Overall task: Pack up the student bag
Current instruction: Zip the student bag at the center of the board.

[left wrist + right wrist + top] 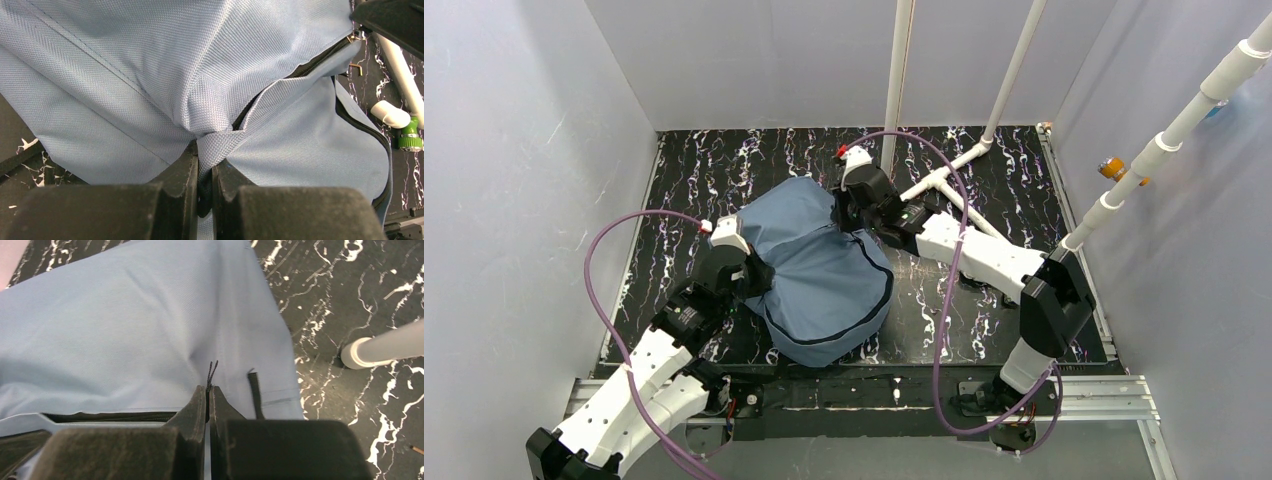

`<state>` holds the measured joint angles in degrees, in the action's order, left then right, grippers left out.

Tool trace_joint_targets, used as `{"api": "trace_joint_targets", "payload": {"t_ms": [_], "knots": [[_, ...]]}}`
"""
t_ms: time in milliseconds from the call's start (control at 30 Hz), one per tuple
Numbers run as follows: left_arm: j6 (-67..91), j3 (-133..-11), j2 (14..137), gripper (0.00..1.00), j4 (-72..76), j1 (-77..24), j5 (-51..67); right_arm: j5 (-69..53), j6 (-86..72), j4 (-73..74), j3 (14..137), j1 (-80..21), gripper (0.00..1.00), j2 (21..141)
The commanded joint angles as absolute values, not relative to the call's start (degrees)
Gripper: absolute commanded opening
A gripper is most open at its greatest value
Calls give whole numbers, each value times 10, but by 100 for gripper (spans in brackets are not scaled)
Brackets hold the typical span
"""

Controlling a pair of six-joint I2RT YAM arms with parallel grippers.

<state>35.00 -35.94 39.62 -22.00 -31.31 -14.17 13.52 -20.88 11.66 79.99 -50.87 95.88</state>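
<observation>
2 grippers are on the student bag (824, 275), which lies on the black marbled table (724, 165). The left gripper (205, 159) is clenched on a bunched fold of blue fabric at the bag's left side. Just right of that fold the dark zipper (306, 69) gapes a little. The right gripper (208, 390) is at the bag's far right corner, its fingers pressed together on a thin dark cord (212, 371) that sticks up between the tips. A short dark strap end (255, 392) stands just beside it.

For room, look at the bag's edges. Its rounded near edge reaches the table's near edge, so you have almost nothing there. Beyond its far edge you have a broad band of bare table up to the back wall. To its left a wider strip runs to the side wall. To its right the space is crowded: the right arm (979, 255) lies across the table, and the white pipe frame (944, 180) stands close behind the bag's far right corner. A green fitting (411, 139) sits at 1 pipe end.
</observation>
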Motion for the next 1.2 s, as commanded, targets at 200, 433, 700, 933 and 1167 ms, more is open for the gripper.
{"api": "trace_joint_targets", "payload": {"t_ms": [200, 433, 700, 933, 1167], "knots": [[330, -349, 352, 0, -321, -307, -199, 201, -182, 16, 703, -395, 1, 912], [333, -347, 349, 0, -321, -307, -199, 162, -117, 15, 691, -392, 1, 927], [327, -354, 360, 0, -316, -307, -196, 241, -82, 73, 708, -395, 1, 944], [327, -351, 345, 0, -320, -307, -204, 263, -61, 64, 662, -394, 1, 949], [331, -354, 349, 0, -318, -307, -198, 229, -59, 83, 675, -399, 1, 950]]}}
